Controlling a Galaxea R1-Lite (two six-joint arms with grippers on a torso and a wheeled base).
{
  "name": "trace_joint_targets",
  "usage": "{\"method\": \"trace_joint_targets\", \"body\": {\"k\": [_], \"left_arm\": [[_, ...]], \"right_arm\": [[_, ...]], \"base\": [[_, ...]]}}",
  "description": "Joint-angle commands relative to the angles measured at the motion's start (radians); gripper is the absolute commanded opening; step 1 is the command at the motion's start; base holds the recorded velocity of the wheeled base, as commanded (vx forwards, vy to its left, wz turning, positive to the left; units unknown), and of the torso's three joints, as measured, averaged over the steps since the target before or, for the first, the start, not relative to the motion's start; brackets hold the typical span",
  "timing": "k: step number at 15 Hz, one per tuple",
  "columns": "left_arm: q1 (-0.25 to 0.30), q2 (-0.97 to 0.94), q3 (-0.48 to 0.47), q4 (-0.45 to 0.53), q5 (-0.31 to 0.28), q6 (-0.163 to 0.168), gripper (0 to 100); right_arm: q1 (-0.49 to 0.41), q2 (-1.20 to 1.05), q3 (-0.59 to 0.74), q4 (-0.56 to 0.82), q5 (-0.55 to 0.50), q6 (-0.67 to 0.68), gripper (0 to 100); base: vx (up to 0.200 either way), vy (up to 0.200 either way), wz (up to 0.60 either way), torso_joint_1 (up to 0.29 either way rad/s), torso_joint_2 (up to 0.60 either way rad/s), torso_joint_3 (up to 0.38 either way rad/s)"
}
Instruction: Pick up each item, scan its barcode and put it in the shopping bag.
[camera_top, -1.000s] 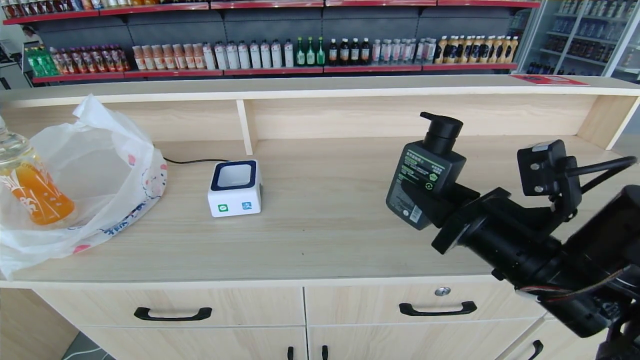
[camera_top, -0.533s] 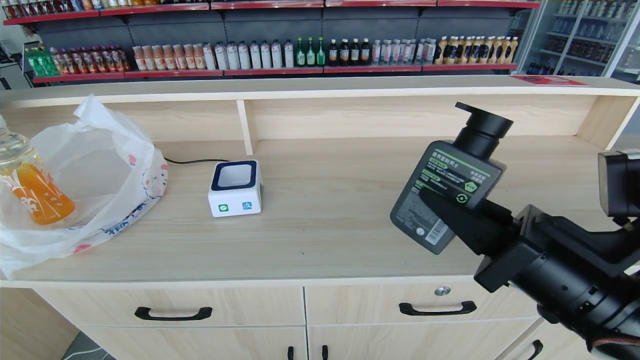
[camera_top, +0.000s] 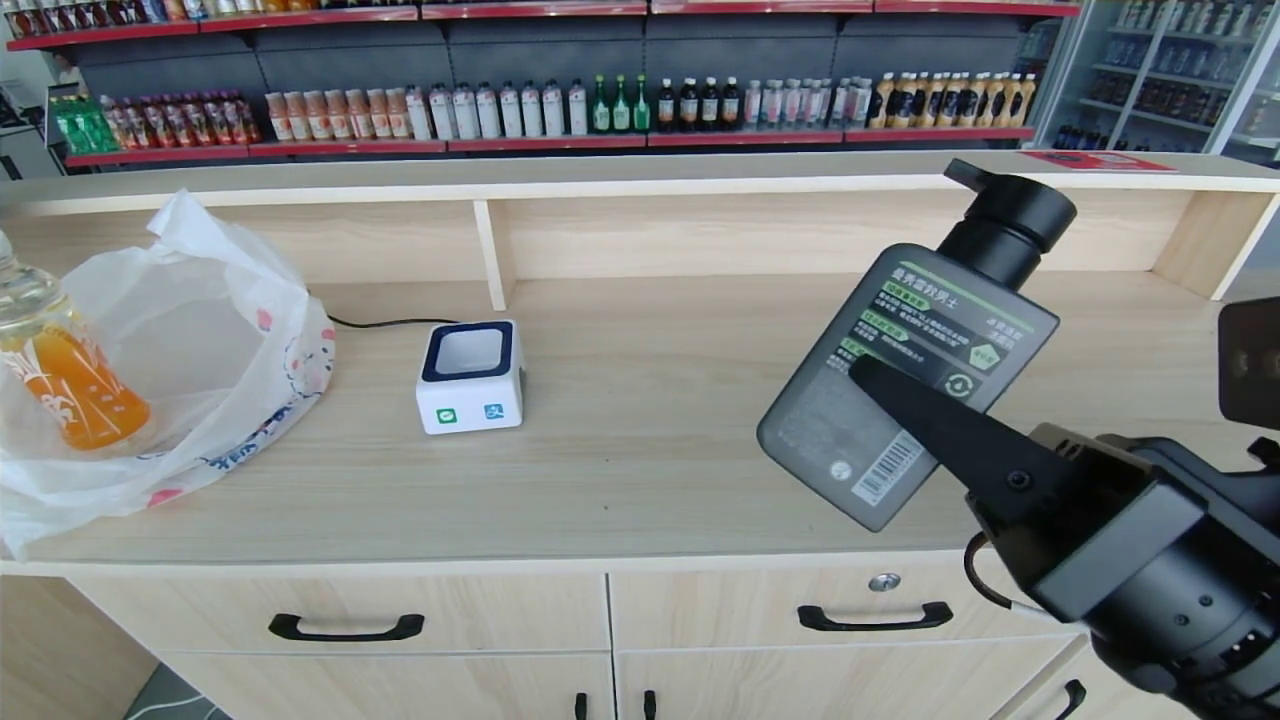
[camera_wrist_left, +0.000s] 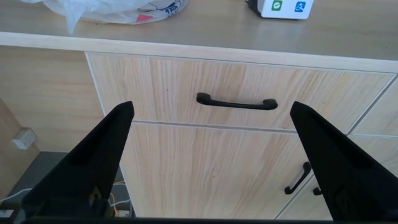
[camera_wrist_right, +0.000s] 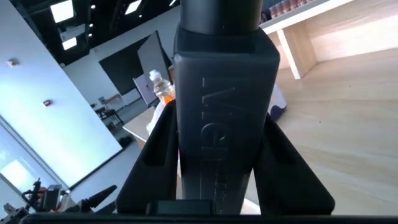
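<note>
My right gripper (camera_top: 900, 405) is shut on a dark grey pump bottle (camera_top: 905, 385) and holds it tilted above the right part of the counter, barcode label facing me. In the right wrist view the pump bottle (camera_wrist_right: 221, 124) stands clamped between the two black fingers (camera_wrist_right: 155, 155). The white barcode scanner (camera_top: 470, 377) sits on the counter's middle left. A translucent shopping bag (camera_top: 190, 340) lies at the far left with an orange drink bottle (camera_top: 60, 370) inside. My left gripper (camera_wrist_left: 208, 155) is held open a little above the height of the counter top, in front of the counter.
The wooden counter (camera_top: 640, 470) has a raised back ledge with a vertical divider (camera_top: 490, 255). A black cable (camera_top: 380, 322) runs from the scanner toward the bag. Drawers with black handles (camera_top: 345, 628) lie below the front edge. Shelves of drinks (camera_top: 560, 105) stand behind.
My right gripper has lifted the pump bottle up and toward me, tilting it so the barcode label shows larger. Scanner, bag and orange bottle have stayed put.
</note>
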Motion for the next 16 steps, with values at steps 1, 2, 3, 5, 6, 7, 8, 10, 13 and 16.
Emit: {"method": "trace_joint_targets", "body": {"k": [1, 2, 3, 5, 6, 7, 8, 10, 13, 16], "left_arm": [[0.001, 0.000, 0.000, 0.000, 0.000, -0.001, 100], [0.001, 0.000, 0.000, 0.000, 0.000, -0.001, 100], [0.001, 0.000, 0.000, 0.000, 0.000, -0.001, 100], [0.001, 0.000, 0.000, 0.000, 0.000, 0.001, 100], [0.001, 0.001, 0.000, 0.000, 0.000, -0.001, 100], [0.001, 0.001, 0.000, 0.000, 0.000, -0.001, 100], [0.001, 0.000, 0.000, 0.000, 0.000, -0.001, 100], [0.001, 0.000, 0.000, 0.000, 0.000, -0.001, 100], [0.001, 0.000, 0.000, 0.000, 0.000, -0.001, 100], [0.001, 0.001, 0.000, 0.000, 0.000, -0.001, 100]], "right_arm": [[0.076, 0.043, -0.010, -0.012, 0.000, 0.009, 0], [0.094, 0.053, -0.030, -0.012, 0.000, 0.009, 0], [0.100, 0.061, -0.036, -0.012, 0.000, 0.009, 0], [0.159, 0.093, -0.098, -0.012, 0.000, 0.009, 0], [0.174, 0.098, -0.114, -0.012, 0.000, 0.009, 0], [0.218, 0.106, -0.154, -0.012, 0.000, 0.007, 0], [0.234, 0.106, -0.162, -0.012, -0.002, 0.006, 0], [0.241, 0.101, -0.162, -0.012, -0.002, 0.004, 0], [0.278, 0.073, -0.162, -0.012, -0.002, 0.016, 0], [0.281, 0.069, -0.159, -0.012, -0.002, 0.012, 0]], "base": [[0.000, 0.000, 0.00, 0.000, 0.00, 0.000], [0.000, 0.000, 0.00, 0.000, 0.00, 0.000], [0.000, 0.000, 0.00, 0.000, 0.00, 0.000], [0.000, 0.000, 0.00, 0.000, 0.00, 0.000], [0.000, 0.000, 0.00, 0.000, 0.00, 0.000], [0.000, 0.000, 0.00, 0.000, 0.00, 0.000], [0.000, 0.000, 0.00, 0.000, 0.00, 0.000], [0.000, 0.000, 0.00, 0.000, 0.00, 0.000], [0.000, 0.000, 0.00, 0.000, 0.00, 0.000], [0.000, 0.000, 0.00, 0.000, 0.00, 0.000]]}}
